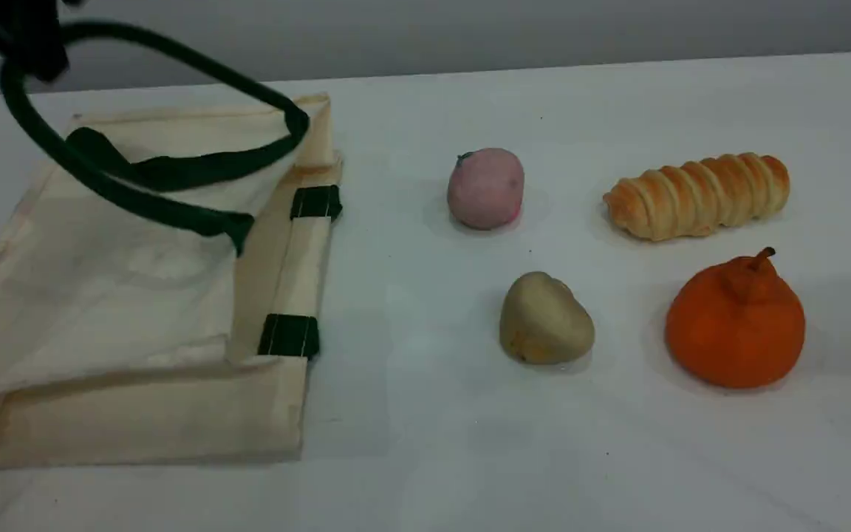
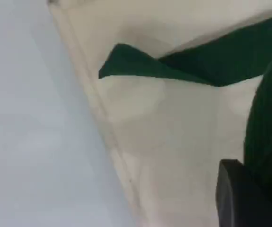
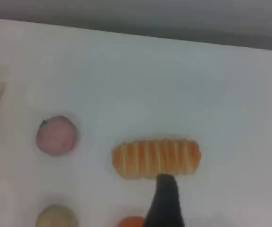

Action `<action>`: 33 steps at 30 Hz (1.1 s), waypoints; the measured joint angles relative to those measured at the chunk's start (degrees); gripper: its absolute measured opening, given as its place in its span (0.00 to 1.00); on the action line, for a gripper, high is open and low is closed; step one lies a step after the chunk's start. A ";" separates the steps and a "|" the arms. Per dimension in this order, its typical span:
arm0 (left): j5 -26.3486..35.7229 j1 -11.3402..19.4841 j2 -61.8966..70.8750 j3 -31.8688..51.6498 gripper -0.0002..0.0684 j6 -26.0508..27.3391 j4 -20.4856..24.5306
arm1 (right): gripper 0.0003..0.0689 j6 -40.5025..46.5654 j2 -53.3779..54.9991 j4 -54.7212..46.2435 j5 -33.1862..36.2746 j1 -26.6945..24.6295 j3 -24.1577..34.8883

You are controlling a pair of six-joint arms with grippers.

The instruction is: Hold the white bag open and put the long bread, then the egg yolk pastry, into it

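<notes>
The white bag [image 1: 137, 295] lies flat at the left of the table, its mouth facing right. My left gripper [image 1: 34, 52] sits at the top left corner, shut on the bag's upper green handle [image 1: 174, 55], which is lifted into a loop above the canvas. In the left wrist view a dark fingertip [image 2: 242, 198] presses against that handle [image 2: 268, 123]. The long bread [image 1: 695, 196] lies at the far right, and the egg yolk pastry [image 1: 544, 319] sits nearer the middle. My right gripper [image 3: 166, 208] hovers shut just in front of the bread [image 3: 155, 157], holding nothing.
A pink ball [image 1: 484, 188] sits between the bag and the bread. An orange stemmed fruit [image 1: 736, 325] stands right of the pastry. The second green handle [image 1: 174, 174] lies slack on the bag. The table's back edge runs behind everything.
</notes>
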 joint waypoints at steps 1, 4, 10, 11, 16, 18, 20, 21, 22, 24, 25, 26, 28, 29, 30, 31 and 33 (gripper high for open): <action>0.42 0.00 -0.44 -0.39 0.12 0.45 0.06 | 0.79 0.06 0.00 0.00 0.00 0.00 0.00; 2.89 0.00 -1.75 -1.70 0.12 3.34 0.06 | 0.79 0.19 0.00 0.00 0.00 0.00 0.00; 10.15 0.00 -2.55 -6.50 0.12 9.61 -0.05 | 0.79 0.24 0.00 0.36 -0.16 0.00 0.00; 12.14 0.00 -2.55 -7.50 0.12 10.27 -0.11 | 0.79 0.24 0.00 0.36 -0.16 0.00 0.00; 18.89 0.00 -2.89 -13.45 0.12 12.04 -2.07 | 0.79 0.24 0.00 0.36 0.16 0.00 0.00; 19.43 0.00 -3.94 -15.57 0.12 14.30 -3.71 | 0.79 0.24 0.00 0.36 0.22 0.00 0.18; 19.35 0.00 -5.21 -17.55 0.12 16.41 -4.79 | 0.79 0.24 0.00 0.36 0.13 0.00 0.57; 19.40 0.00 -5.85 -18.21 0.12 17.09 -5.57 | 0.79 0.24 0.07 0.36 0.33 0.00 0.56; 19.40 0.00 -6.44 -18.89 0.12 17.94 -5.57 | 0.79 0.24 0.21 0.36 0.33 0.00 0.56; 19.46 0.00 -7.53 -19.80 0.12 19.31 -7.31 | 0.79 0.19 0.63 0.36 0.38 0.00 0.56; 19.46 0.00 -8.15 -19.85 0.12 20.32 -8.26 | 0.79 0.19 0.97 0.36 0.38 0.00 0.56; 19.46 0.00 -8.66 -19.85 0.12 21.76 -9.07 | 0.79 0.19 1.26 0.36 0.38 0.00 0.62; 19.46 0.00 -9.89 -19.85 0.12 24.98 -11.18 | 0.79 0.19 1.95 0.36 0.38 0.00 0.58; 19.46 0.00 -10.50 -19.85 0.12 26.77 -12.08 | 0.79 0.19 2.35 0.36 0.45 0.00 0.58; 19.46 0.00 -11.04 -19.85 0.12 28.25 -12.71 | 0.79 0.19 2.67 0.36 0.57 0.00 0.58; 19.46 0.00 -11.59 -19.85 0.12 29.43 -13.40 | 0.79 0.19 3.07 0.36 0.62 0.00 0.58; 19.46 0.00 -12.64 -19.85 0.12 31.34 -14.67 | 0.79 0.19 3.62 0.36 0.62 0.00 0.58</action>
